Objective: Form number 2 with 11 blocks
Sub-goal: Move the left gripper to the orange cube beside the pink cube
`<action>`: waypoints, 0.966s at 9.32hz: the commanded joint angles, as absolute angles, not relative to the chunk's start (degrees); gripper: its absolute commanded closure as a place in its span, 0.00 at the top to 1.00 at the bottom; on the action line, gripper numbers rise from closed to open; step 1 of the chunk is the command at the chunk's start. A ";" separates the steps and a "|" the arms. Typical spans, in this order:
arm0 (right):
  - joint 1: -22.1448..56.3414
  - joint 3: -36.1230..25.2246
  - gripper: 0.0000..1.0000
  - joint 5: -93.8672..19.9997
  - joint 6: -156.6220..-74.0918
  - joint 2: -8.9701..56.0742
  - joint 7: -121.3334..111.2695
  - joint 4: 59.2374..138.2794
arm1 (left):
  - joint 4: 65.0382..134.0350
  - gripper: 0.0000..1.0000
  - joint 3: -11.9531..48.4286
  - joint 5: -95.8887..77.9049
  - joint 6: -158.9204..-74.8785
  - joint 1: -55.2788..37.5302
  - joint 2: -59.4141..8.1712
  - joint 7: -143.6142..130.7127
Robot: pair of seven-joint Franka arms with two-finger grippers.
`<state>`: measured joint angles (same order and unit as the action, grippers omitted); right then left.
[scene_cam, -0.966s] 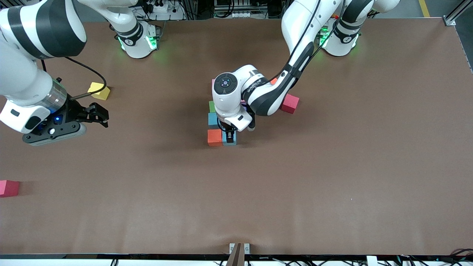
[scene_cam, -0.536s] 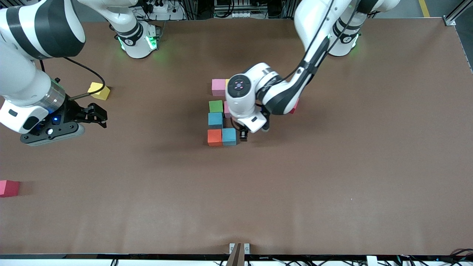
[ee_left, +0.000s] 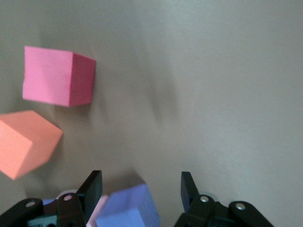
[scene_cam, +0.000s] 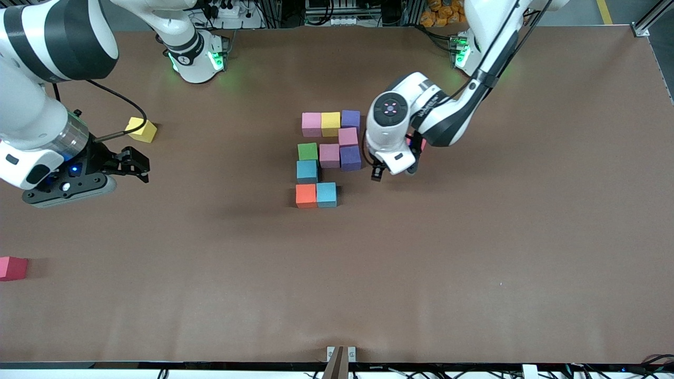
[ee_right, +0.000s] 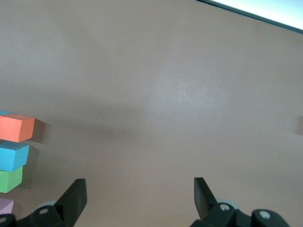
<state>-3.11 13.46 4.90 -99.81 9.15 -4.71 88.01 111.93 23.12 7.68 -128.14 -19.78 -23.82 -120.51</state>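
Number 2 point(scene_cam: 329, 155) is sitting mid-table point(scene_cam: 474, 263), ten cubes touching. The row farthest from the camera is pink, yellow, purple. Coming nearer: one pink, then green, pink, purple, then one light blue, then the nearest row, orange and light blue.

Left gripper point(scene_cam: 377, 174) is hovering over bare table just beside the digit's nearer purple cube point(scene_cam: 350, 158), toward the left arm's end. Its fingers are standing apart, gripping nothing. The left wrist view is showing a loose orange cube point(ee_left: 26, 142) beside a red-pink cube point(ee_left: 57, 78).

Right gripper point(scene_cam: 138, 165) is waiting over bare table toward the right arm's end, jaws wide, empty. A stray yellow cube point(scene_cam: 141, 129) is lying close by. A red cube point(scene_cam: 11, 267) is lying at the table edge.
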 commanded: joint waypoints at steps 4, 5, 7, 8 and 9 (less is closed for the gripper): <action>-3.87 14.24 1.00 6.06 -98.96 9.93 -4.75 86.48 | 134.98 0.76 24.79 6.77 -137.89 -16.62 -12.75 -112.77; -3.87 14.24 1.00 6.06 -98.96 9.93 -4.75 86.40 | 136.74 0.76 24.87 6.77 -138.60 -16.61 -11.87 -112.59; -3.87 14.24 1.00 6.06 -98.96 9.93 -4.75 86.31 | 140.26 0.76 27.32 6.77 -141.05 -16.61 -10.03 -112.50; -3.87 14.24 1.00 6.06 -99.05 9.93 -4.75 86.40 | 140.71 0.76 28.29 6.77 -141.41 -16.61 -9.67 -112.59; -3.87 14.24 1.00 6.06 -98.97 10.19 -4.83 86.31 | 140.71 0.76 29.00 6.77 -141.76 -16.61 -9.58 -112.59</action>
<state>-3.12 13.47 4.92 -99.81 9.29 -4.71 87.73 138.67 27.75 7.68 -140.64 -17.26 -12.26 -113.58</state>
